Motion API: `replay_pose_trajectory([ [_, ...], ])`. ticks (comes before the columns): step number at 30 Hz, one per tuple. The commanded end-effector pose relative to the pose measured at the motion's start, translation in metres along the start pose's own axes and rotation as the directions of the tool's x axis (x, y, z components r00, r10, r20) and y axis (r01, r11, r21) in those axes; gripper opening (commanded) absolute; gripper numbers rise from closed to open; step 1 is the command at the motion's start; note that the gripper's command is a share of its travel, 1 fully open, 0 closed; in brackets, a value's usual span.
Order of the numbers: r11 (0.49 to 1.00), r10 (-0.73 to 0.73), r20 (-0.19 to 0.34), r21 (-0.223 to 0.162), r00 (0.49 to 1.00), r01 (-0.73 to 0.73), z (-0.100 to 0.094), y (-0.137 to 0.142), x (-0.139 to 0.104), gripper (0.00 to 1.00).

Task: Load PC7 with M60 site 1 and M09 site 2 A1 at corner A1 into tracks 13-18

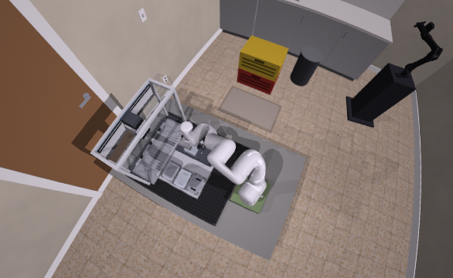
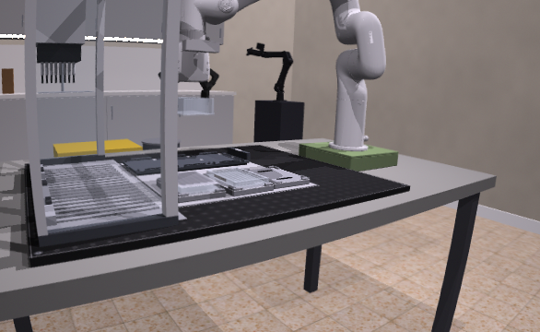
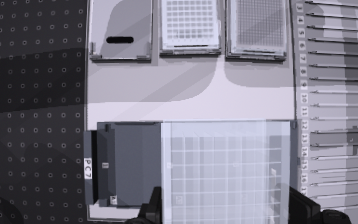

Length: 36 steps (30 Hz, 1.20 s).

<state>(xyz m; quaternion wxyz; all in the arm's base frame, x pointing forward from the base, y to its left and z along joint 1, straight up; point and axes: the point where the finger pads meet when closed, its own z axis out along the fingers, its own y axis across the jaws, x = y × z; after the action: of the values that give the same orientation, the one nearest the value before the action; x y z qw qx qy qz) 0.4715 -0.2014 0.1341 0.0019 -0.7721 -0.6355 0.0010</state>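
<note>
My gripper [image 3: 219,204] [image 2: 199,94] is shut on M09 [image 3: 225,165] [image 2: 196,106], a translucent deep-well block, and holds it level high above the carrier. The dark grey carrier PC7 [image 3: 130,160] [image 2: 187,161] lies on the apron in front of the rails. Its labelled handle end is at the left in the wrist view. The site next to the handle shows bare; the block hides the rest of the carrier. Nest S1 [image 3: 121,30] [image 2: 276,174] is empty. M06 [image 3: 189,22] [image 2: 240,177], a 96-well plate, sits on the middle nest. M60 [image 3: 256,25] [image 2: 196,183], a 384-well plate, sits on the nest nearest the rails.
The loading rails [image 3: 340,75] [image 2: 90,189] lie under a clear frame with upright posts [image 2: 170,115], and track numbers run along the apron edge. A pipetting head [image 2: 58,57] hangs at the back of the frame. The arm's green base block [image 2: 348,157] stands on the table.
</note>
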Motion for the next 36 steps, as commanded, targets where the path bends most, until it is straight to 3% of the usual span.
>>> replay_pose_trajectory([
  [1,1.0,-0.001,-0.001,-0.004,1.0,0.001,-0.002,0.007,-0.011,0.0],
  [21,1.0,-0.001,-0.001,-0.004,1.0,0.001,-0.002,0.007,-0.011,0.0],
  [36,1.0,-0.001,-0.001,-0.004,1.0,0.001,0.02,0.007,-0.01,0.0],
])
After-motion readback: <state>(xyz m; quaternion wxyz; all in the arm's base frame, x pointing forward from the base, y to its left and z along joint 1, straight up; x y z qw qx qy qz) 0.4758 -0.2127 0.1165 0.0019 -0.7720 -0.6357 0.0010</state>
